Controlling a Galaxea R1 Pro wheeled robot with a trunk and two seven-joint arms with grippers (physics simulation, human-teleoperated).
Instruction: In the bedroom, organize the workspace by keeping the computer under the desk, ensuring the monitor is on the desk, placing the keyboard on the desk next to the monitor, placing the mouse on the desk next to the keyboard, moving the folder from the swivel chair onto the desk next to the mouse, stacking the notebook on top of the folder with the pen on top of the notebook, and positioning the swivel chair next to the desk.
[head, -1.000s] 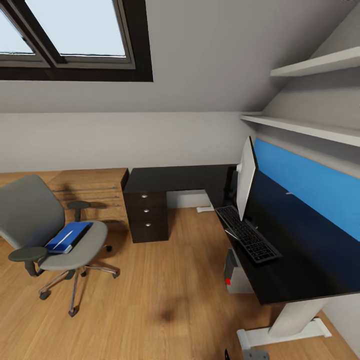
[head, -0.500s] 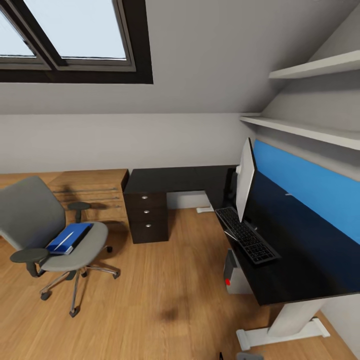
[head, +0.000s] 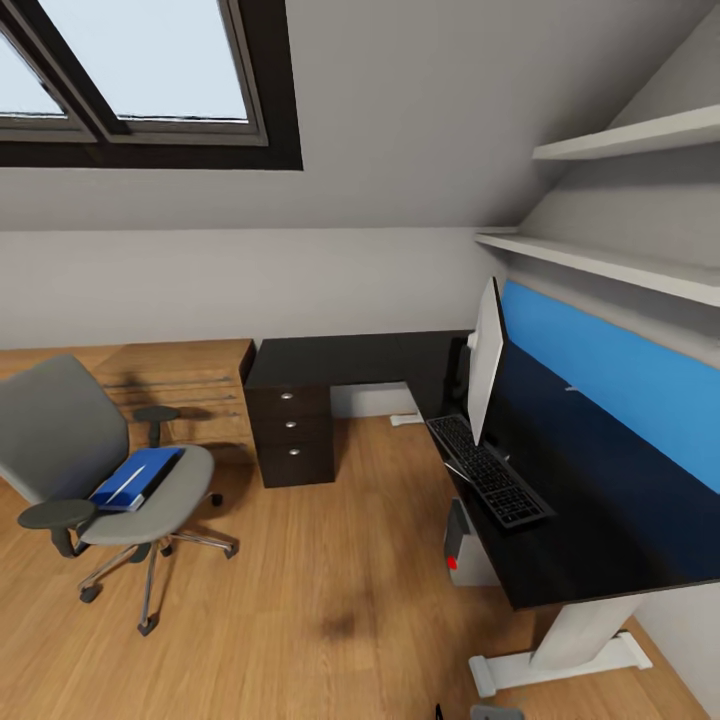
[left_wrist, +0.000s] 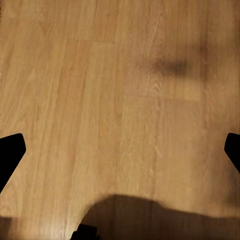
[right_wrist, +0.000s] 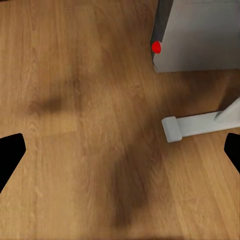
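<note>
Folder (head: 135, 478) lower left, on chair (head: 95, 470) seat, white strip on it | done: monitor (head: 485, 360), keyboard (head: 488, 468) on desk (head: 600, 530), computer (head: 462, 545) under | left: folder, chair, stack; mouse unseen | left gripper (left_wrist: 120, 152), right gripper (right_wrist: 120, 152) both spread, empty

No readable text, label, brand or number appears anywhere; the keys of the keyboard (head: 489, 469) are too small to read.

Folder (head: 135, 478) on swivel chair (head: 90, 470)
</note>
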